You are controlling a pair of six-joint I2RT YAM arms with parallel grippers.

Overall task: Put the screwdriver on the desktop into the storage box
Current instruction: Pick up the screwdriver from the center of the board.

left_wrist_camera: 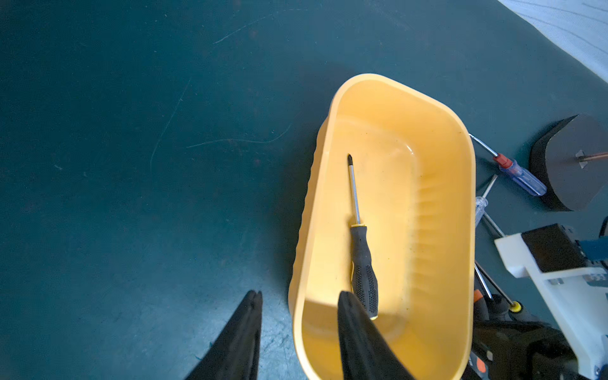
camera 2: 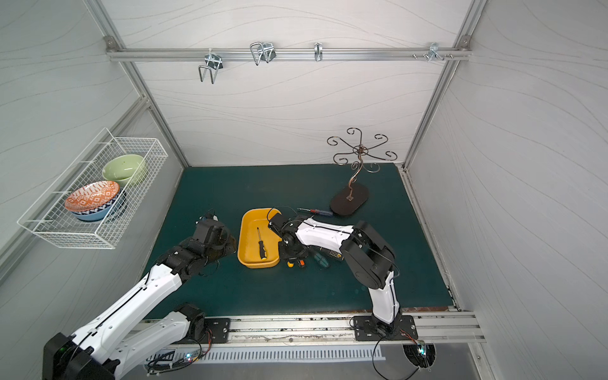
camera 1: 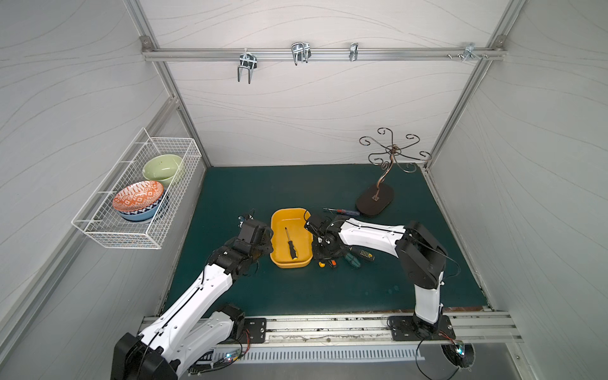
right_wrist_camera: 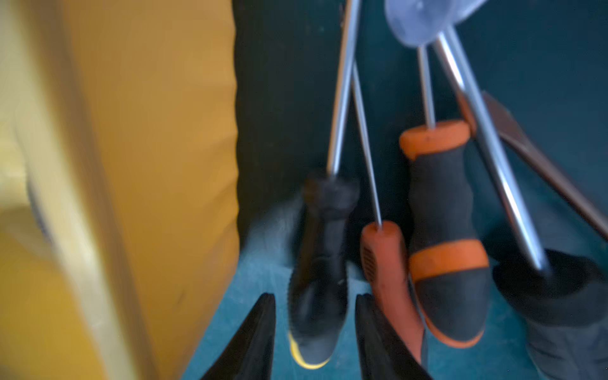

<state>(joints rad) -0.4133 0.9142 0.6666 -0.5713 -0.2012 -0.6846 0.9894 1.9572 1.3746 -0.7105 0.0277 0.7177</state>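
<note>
The right tool is set narrowly parted astride the black rubber handle of a yellow-capped screwdriver, lying on the dark teal desk just beside the shallow yellow plastic storage box; the slim orange-handled screwdriver alongside could be pinched too.

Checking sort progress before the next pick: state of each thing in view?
storage box: upright on the desktop, one screwdriver inside.
black-handled screwdriver: lying flat in the box.
red-and-blue screwdriver: lying on the desktop.
screwdriver pile: on the desktop beside the box.
left hand: open, empty, fingers either side of the box wall.
right hand: open around a black handle in the pile.
metal stand: upright, hooks bare.
</note>
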